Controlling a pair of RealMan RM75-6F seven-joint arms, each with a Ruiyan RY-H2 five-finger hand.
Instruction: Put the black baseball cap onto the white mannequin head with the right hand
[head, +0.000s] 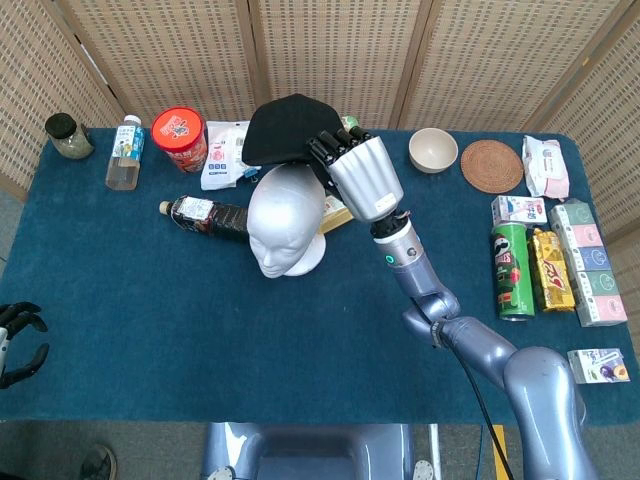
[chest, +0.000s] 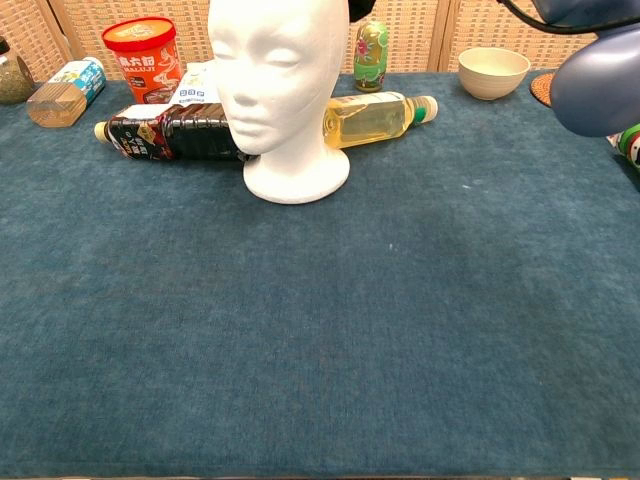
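Note:
My right hand (head: 362, 176) holds the black baseball cap (head: 283, 128) in the air, just above and behind the top of the white mannequin head (head: 285, 213). The head stands upright on the blue table (head: 150, 300), facing the near edge. In the chest view the mannequin head (chest: 275, 80) fills the upper middle, only a sliver of the cap (chest: 360, 10) shows at the top edge, and part of my right arm (chest: 595, 80) is at the upper right. My left hand (head: 18, 340) hangs at the table's near left corner, fingers apart, holding nothing.
A dark bottle (head: 205, 215) and a yellow bottle (chest: 375, 115) lie beside the mannequin head. A red tub (head: 179, 135), white packet (head: 230, 150) and clear bottle (head: 125, 150) are at the back left. A bowl (head: 433, 149), woven coaster (head: 492, 165), cans and cartons (head: 585, 260) fill the right.

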